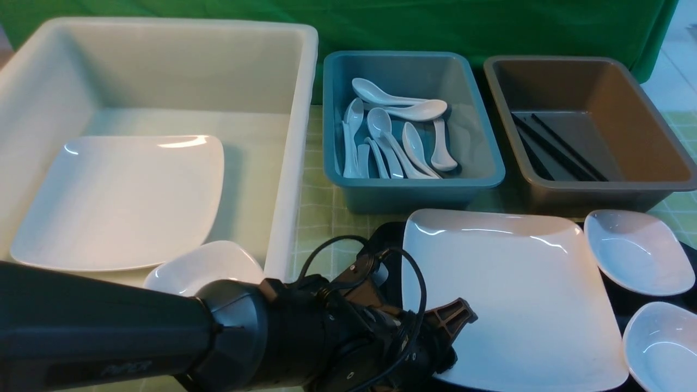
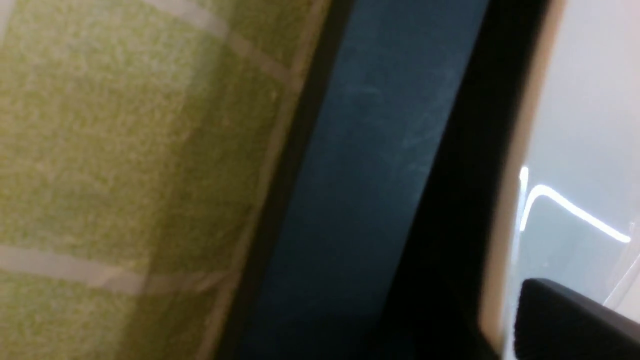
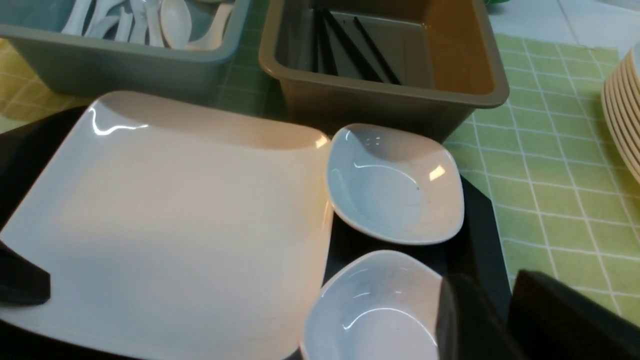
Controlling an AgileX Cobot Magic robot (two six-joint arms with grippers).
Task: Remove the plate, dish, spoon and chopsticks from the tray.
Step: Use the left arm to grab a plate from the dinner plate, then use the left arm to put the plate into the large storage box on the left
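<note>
Left gripper (image 1: pixel 457 321) at the plate (image 1: pixel 517 294), left edge; whether it or the right gripper (image 3: pixel 507 312) grips, I can't tell. Spoons (image 1: pixel 392 133) in teal bin (image 1: pixel 414 193), chopsticks (image 1: pixel 561 149) in brown bin (image 1: pixel 588 193).

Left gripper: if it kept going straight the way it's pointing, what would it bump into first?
Most likely the plate: the left gripper sits at its left edge and points across it. Height above it is unclear.
</note>
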